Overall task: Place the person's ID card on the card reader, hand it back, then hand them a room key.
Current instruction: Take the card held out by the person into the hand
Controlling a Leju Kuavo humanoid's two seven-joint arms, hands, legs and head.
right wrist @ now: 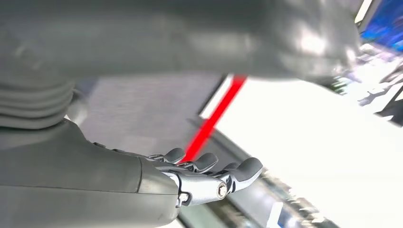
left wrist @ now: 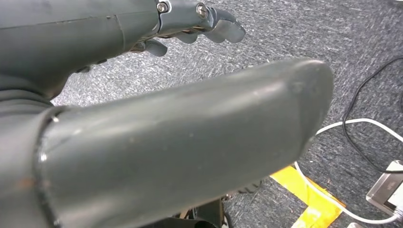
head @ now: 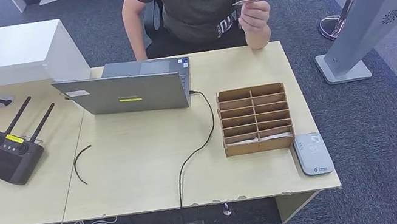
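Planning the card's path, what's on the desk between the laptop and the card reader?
In the head view, the brown compartment box sits between the laptop and the card reader, with a black cable running there.

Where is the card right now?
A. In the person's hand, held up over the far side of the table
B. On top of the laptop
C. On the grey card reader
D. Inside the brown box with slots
A: the head view shows the card pinched in the person's hand above the table's far edge, well away from the reader.
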